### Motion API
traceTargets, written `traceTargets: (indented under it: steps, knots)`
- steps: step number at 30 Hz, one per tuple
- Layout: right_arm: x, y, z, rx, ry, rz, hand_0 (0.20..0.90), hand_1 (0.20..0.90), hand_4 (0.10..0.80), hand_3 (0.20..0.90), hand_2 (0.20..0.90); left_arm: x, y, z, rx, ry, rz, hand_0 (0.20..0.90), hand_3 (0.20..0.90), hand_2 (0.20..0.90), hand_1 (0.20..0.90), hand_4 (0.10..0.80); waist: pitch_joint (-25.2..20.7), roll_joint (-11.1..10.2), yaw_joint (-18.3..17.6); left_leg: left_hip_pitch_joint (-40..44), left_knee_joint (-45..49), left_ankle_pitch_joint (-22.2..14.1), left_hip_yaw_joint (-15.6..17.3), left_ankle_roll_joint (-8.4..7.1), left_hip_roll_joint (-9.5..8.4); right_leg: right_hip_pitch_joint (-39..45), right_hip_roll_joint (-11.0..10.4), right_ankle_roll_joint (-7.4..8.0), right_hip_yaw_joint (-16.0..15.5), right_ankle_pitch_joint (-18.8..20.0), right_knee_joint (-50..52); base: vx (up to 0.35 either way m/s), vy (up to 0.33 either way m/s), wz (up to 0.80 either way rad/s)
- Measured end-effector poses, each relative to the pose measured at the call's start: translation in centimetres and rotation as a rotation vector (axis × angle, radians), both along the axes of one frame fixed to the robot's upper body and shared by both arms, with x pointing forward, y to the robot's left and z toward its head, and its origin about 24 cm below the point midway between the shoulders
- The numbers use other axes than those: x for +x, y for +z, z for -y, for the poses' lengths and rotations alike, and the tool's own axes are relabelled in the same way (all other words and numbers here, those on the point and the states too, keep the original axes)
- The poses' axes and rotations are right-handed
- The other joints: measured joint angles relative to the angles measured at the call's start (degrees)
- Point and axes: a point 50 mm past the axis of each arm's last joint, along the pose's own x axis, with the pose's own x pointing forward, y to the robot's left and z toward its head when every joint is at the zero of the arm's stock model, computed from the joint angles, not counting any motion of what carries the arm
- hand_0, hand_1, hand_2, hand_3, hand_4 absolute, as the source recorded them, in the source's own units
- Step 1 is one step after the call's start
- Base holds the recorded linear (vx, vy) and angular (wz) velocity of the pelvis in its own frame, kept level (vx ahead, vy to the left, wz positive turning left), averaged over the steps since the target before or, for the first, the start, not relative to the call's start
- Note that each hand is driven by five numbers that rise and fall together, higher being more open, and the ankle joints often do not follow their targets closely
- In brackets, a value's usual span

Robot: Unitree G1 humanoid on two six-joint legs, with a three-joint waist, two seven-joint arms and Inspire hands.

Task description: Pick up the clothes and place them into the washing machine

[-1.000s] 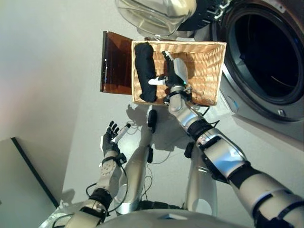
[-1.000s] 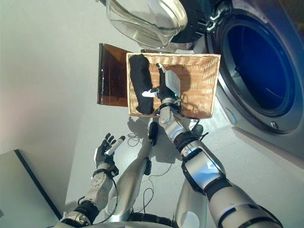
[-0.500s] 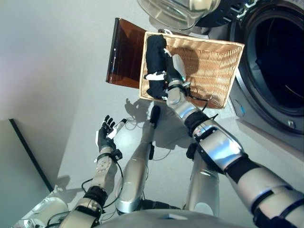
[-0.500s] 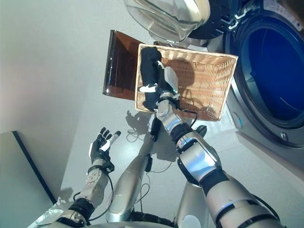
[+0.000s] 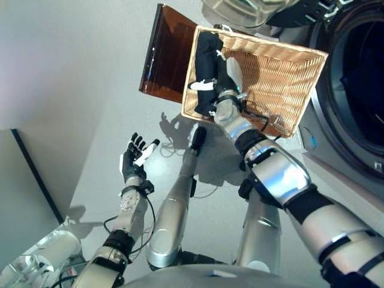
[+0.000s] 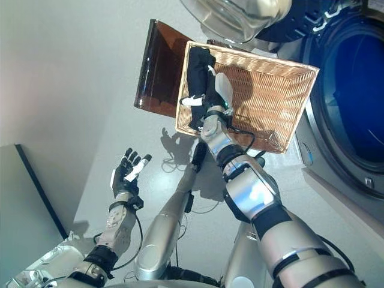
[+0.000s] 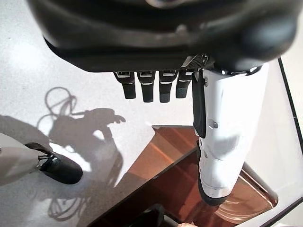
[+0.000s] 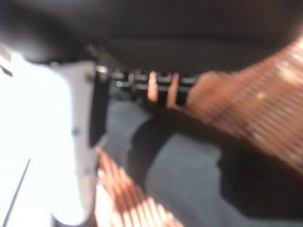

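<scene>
Clothes — one dark roll along the wicker basket left wall. Nearest us, left hand idles over the floor, fingers straight. Right hand has slid from mid-basket onto the roll since a second ago; its grip we can't tell — wrist view blurred. Washing machine drum cut off at frame edge.

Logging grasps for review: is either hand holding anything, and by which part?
The right hand lies on the black garment in the basket; a grip cannot be told. The left hand is open, empty.
</scene>
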Motion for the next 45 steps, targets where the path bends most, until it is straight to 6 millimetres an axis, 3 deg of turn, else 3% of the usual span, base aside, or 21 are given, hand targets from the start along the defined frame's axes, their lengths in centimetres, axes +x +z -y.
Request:
traceTargets:
  steps: [6, 7, 10, 11, 12, 20, 36, 45]
  knots:
    - [0.6, 1.8, 1.7, -0.056, -0.053, 0.033, 0.900, 0.900, 0.800, 0.900, 0.900, 0.5, 1.4, 0.1, -0.008, -0.017, 0.066, 0.900, 0.900, 0.900, 0.900, 0.800, -0.11, 0.17, 0.98, -2.23, 0.74, 0.30, -1.50, -0.67, -0.02, -2.53, -0.88, -0.87, -1.14, -1.76, 3.34, -0.004, -0.004, 0.16]
    - [0.7, 2.4, 2.2, -0.072, -0.068, 0.043, 0.815, 0.815, 0.739, 0.815, 0.815, 0.5, 1.8, 0.1, -0.013, -0.022, 0.086, 0.900, 0.900, 0.900, 0.900, 0.800, -0.18, 0.27, 1.38, -2.75, 0.90, 0.25, -1.80, -0.71, 0.02, -3.14, -0.93, -0.91, -1.30, -2.16, 3.88, 0.003, 0.022, 0.04]
    - [0.9, 3.5, 3.0, -0.090, -0.088, 0.069, 0.475, 0.475, 0.496, 0.475, 0.475, 0.5, 2.2, 0.1, -0.008, -0.042, 0.108, 0.900, 0.900, 0.900, 0.900, 0.800, -0.20, 0.30, 1.66, -4.01, 1.53, 0.31, -2.46, -1.12, 0.06, -4.29, -1.10, -1.36, -1.83, -2.45, 4.93, 0.004, 0.018, 0.05]
    - [1.0, 3.8, 3.3, -0.105, -0.094, 0.076, 0.271, 0.271, 0.351, 0.271, 0.271, 0.5, 2.2, 0.1, -0.007, -0.046, 0.107, 0.900, 0.900, 0.900, 0.900, 0.800, -0.20, 0.30, 1.79, -4.27, 1.52, 0.43, -2.53, -1.28, -0.01, -4.76, -1.30, -1.51, -1.87, -2.64, 5.52, 0.006, 0.019, 0.06]
    - [1.0, 3.9, 3.6, -0.115, -0.099, 0.079, 0.200, 0.200, 0.300, 0.200, 0.200, 0.4, 2.1, 0.2, -0.005, -0.047, 0.105, 0.900, 0.900, 0.900, 0.900, 0.800, -0.20, 0.30, 1.86, -4.32, 1.53, 0.43, -2.61, -1.29, -0.05, -4.91, -1.38, -1.66, -1.92, -2.90, 5.86, 0.003, 0.010, 0.06]
    - [1.2, 5.8, 5.4, -0.188, -0.168, 0.104, 0.200, 0.200, 0.300, 0.200, 0.200, 0.4, 2.1, 0.6, -0.005, -0.081, 0.108, 0.900, 0.900, 0.900, 0.900, 0.800, -0.22, 0.32, 3.15, -5.20, 1.54, 0.81, -2.96, -1.63, -0.39, -5.97, -1.96, -1.46, -2.23, -3.41, 6.88, 0.002, 0.015, -0.01]
    - [1.1, 5.1, 6.0, -0.235, -0.203, 0.067, 0.200, 0.200, 0.300, 0.200, 0.200, 0.3, 1.9, 0.5, 0.023, -0.091, 0.098, 0.900, 0.900, 0.900, 0.900, 0.800, -0.21, 0.31, 3.05, -4.33, 2.50, 1.10, -2.92, -1.40, -0.86, -5.09, -2.44, -1.38, -2.08, -3.46, 7.61, 0.002, 0.013, -0.06]
    - [1.0, 4.6, 6.9, -0.150, -0.240, 0.073, 0.200, 0.200, 0.300, 0.200, 0.200, -0.6, -0.6, 1.2, 0.072, -0.143, -0.025, 0.900, 0.900, 0.900, 0.900, 0.800, -0.21, 0.31, 1.07, -1.29, 2.54, 0.79, -0.79, -1.04, -1.35, -2.23, -2.36, -0.33, -0.36, -2.49, 6.32, 0.025, -0.004, -0.16]
